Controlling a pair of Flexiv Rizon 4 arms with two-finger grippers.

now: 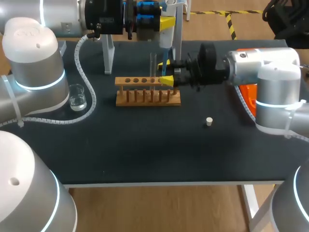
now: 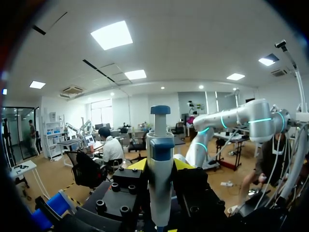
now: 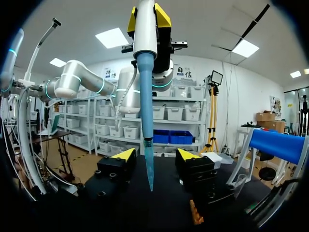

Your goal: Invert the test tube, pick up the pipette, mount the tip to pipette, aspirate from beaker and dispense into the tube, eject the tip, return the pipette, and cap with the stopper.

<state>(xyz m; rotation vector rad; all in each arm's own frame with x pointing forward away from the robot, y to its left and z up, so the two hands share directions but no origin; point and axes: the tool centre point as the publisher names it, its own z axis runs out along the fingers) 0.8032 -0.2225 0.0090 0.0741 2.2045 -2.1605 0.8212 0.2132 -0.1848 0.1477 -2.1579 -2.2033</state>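
While the left gripper (image 1: 166, 22) hangs above the right end of the wooden rack (image 1: 147, 98), its jaws are clenched on the white-and-blue pipette (image 1: 166, 37). The pipette points straight down with a long blue tip (image 3: 146, 121) mounted on it. From the right side the right gripper (image 1: 165, 72) reaches level across the surface (image 1: 145, 150) to that same end of the rack. Its jaws are released and stand well apart, with nothing gripped between them. In the right wrist view the narrow end of the blue tip hangs in the gap between its yellow fingertips (image 3: 124, 154), touching neither. A clear test tube (image 1: 153, 65) stands upright in the rack, just beside the right gripper's fingertips on their left. The blue tip is not directly over the tube's mouth but to the right of it. A small glass beaker (image 1: 77, 96) holding clear liquid sits well to the left of the rack, close to the left arm's base. The white stopper (image 1: 209, 121) lies alone on the surface, in front of the right arm and well apart from the rack.
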